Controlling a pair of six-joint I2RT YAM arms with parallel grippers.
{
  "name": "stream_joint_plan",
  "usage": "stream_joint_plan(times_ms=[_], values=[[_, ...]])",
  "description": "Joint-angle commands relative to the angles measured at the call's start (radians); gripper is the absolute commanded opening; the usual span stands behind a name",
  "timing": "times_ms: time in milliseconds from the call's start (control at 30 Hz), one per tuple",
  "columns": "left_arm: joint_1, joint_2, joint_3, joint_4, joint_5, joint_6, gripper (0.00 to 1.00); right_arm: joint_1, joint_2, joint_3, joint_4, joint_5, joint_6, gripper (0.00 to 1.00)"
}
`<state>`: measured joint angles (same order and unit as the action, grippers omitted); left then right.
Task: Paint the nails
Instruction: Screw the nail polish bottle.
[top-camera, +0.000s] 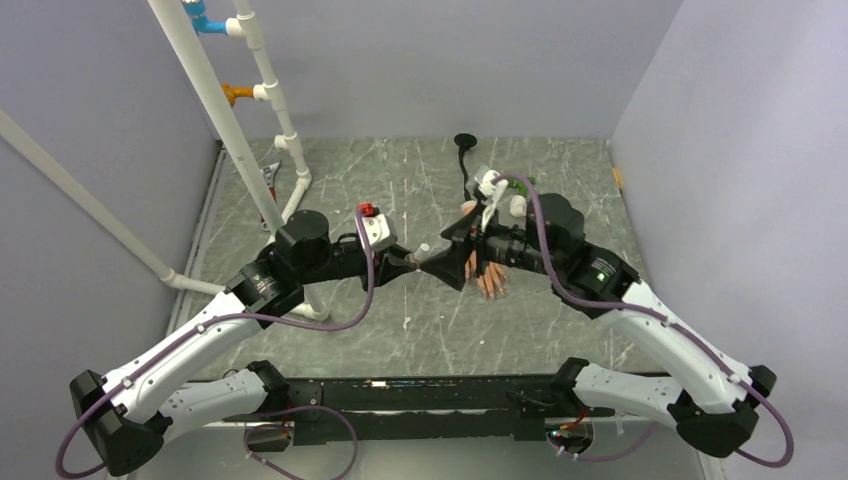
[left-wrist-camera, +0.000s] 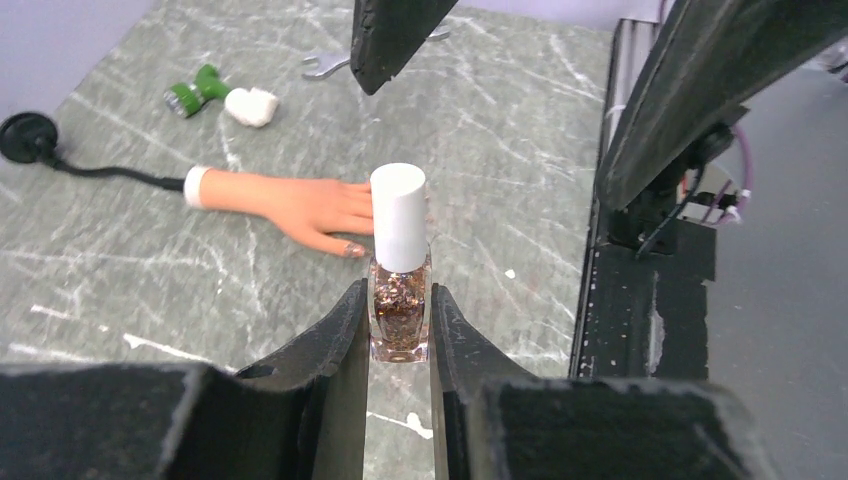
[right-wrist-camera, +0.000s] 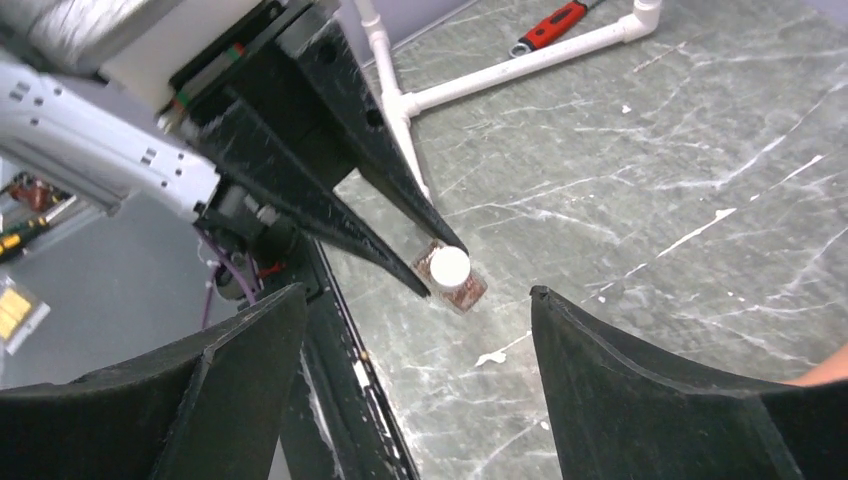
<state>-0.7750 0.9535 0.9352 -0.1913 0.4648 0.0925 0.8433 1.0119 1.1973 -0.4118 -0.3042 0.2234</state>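
Observation:
My left gripper (left-wrist-camera: 400, 330) is shut on a small nail polish bottle (left-wrist-camera: 400, 300) with brown glitter and a white cap, held upright well above the table. The bottle also shows in the right wrist view (right-wrist-camera: 452, 278) and the top view (top-camera: 424, 252). My right gripper (right-wrist-camera: 418, 292) is open and empty, its jaws wide apart, facing the cap from a short distance. The peach mannequin hand (left-wrist-camera: 290, 200) lies flat beyond the bottle, with one greyish nail (left-wrist-camera: 352, 250) showing. The cap hides the other fingertips. In the top view its fingers (top-camera: 490, 282) stick out under my right wrist.
A green and white object (left-wrist-camera: 215, 92), a black suction cup with cable (left-wrist-camera: 25, 135) and a wrench (left-wrist-camera: 325, 65) lie at the back. A white pipe frame (top-camera: 260, 130) stands at the left with a red-handled tool (right-wrist-camera: 550, 28) beside it. A black rail (top-camera: 430, 395) runs along the near edge.

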Motion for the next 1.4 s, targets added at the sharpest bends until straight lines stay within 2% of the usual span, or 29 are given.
stream_joint_plan(times_ms=[0, 133, 267, 367, 433, 567, 1367], values=[[0.006, -0.007, 0.011, 0.076, 0.152, 0.008, 0.00, -0.006, -0.097, -0.058, 0.016, -0.128, -0.146, 0.83], [0.011, 0.014, 0.024, 0.073, 0.285, 0.015, 0.00, -0.007, -0.134, -0.084, 0.004, -0.194, -0.212, 0.71], [0.013, 0.036, 0.035, 0.068, 0.383, 0.024, 0.00, -0.007, -0.157, -0.093, -0.029, -0.254, -0.323, 0.68], [0.015, 0.043, 0.040, 0.064, 0.438, 0.032, 0.00, -0.007, -0.170, -0.094, -0.032, -0.243, -0.354, 0.66], [0.016, 0.041, 0.037, 0.078, 0.461, 0.025, 0.00, -0.007, -0.164, -0.091, -0.031, -0.238, -0.364, 0.59], [0.017, 0.044, 0.040, 0.071, 0.472, 0.028, 0.00, -0.007, -0.133, -0.085, -0.029, -0.269, -0.369, 0.54], [0.019, 0.051, 0.048, 0.058, 0.436, 0.031, 0.00, -0.006, -0.062, -0.083, 0.004, -0.381, -0.338, 0.38]])
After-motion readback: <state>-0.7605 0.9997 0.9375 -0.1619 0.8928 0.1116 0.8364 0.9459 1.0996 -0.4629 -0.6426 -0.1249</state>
